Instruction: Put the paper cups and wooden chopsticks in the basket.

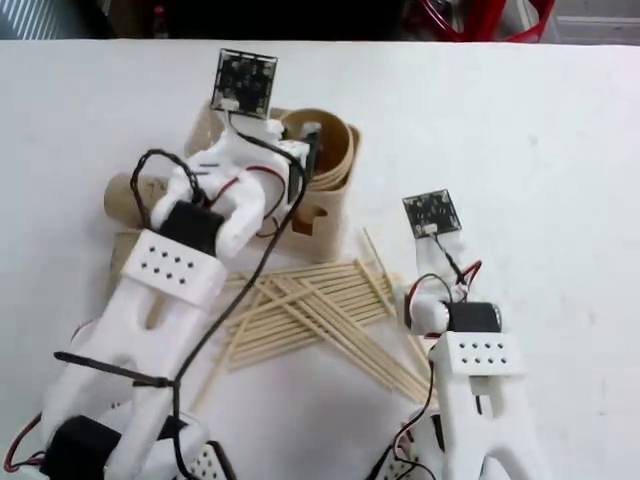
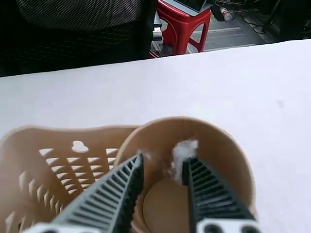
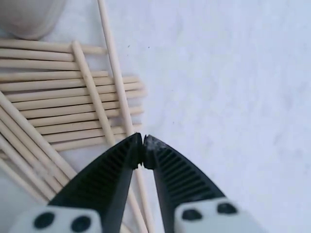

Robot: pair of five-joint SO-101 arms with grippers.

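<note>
A brown paper cup [image 2: 214, 145] stands open side up against the beige slotted basket [image 2: 48, 160]; I cannot tell whether it sits inside. My left gripper [image 2: 163, 158] hangs open just above the cup's mouth, and a white fleck clings to one fingertip [image 2: 187, 162]. From above, the cup [image 1: 322, 150] looks like a nested stack beside the left arm [image 1: 215, 215]. Another cup [image 1: 125, 195] lies on its side by the arm. Wooden chopsticks [image 1: 320, 310] lie in a loose heap. My right gripper [image 3: 143, 141] is shut low over the chopsticks [image 3: 73, 104].
The right arm [image 1: 475, 360] stands at the heap's right edge. A beige rounded base [image 3: 29, 17] sits beyond the chopsticks. Bare white table [image 1: 530, 150] spreads to the right and towards the far edge. A red stool [image 2: 182, 22] stands off the table.
</note>
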